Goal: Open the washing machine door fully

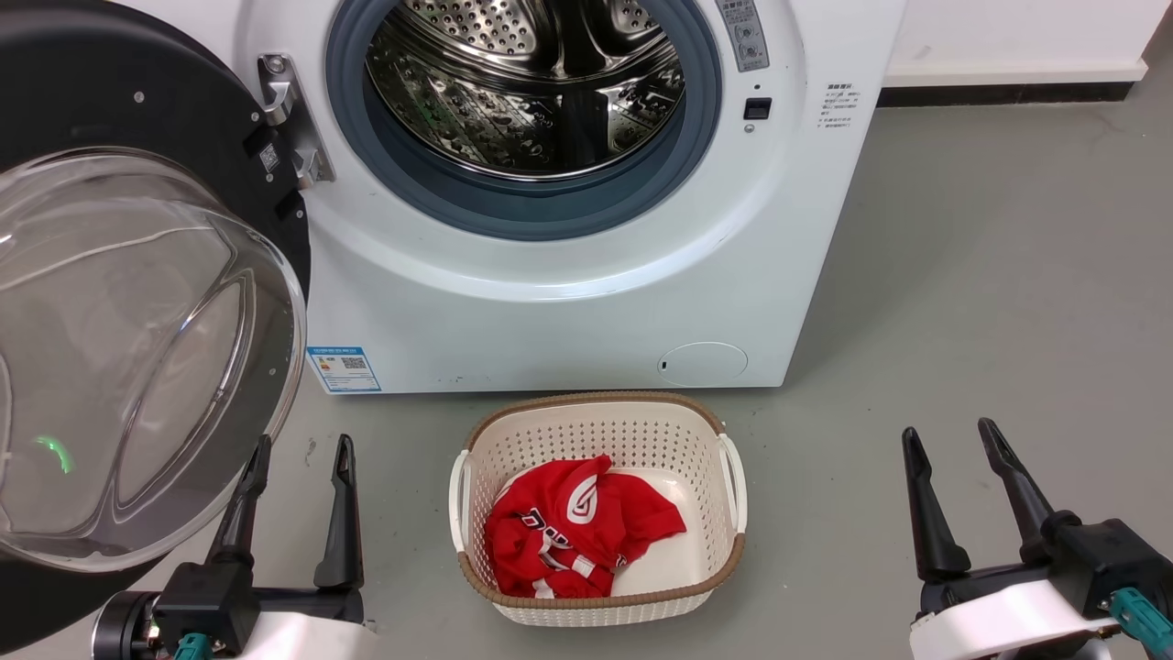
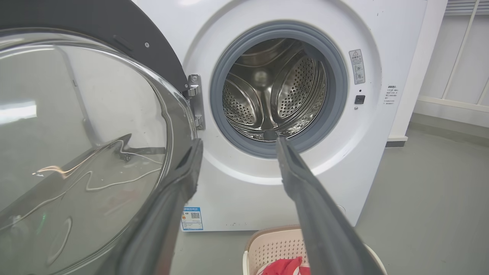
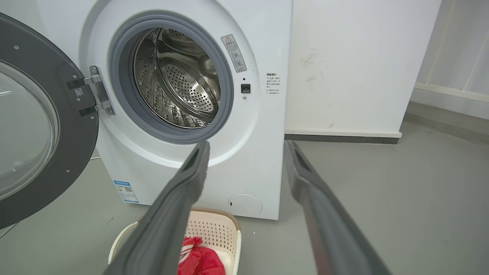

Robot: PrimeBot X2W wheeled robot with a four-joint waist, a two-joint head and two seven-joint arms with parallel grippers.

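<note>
The washing machine door (image 1: 137,321) is seen swung wide on its hinge at the left of the washing machine (image 1: 550,302), with its glass bowl turned outward and the steel drum (image 1: 527,82) exposed. The left tool (image 1: 304,442) is held before the machine's lower left corner, fingers apart and empty, just beside the door's rim; contact cannot be judged. The right tool (image 1: 948,427) is held off to the machine's right, fingers likewise apart. A cream basket (image 1: 596,417) holding a red garment (image 1: 577,527) is set just before the machine.
</note>
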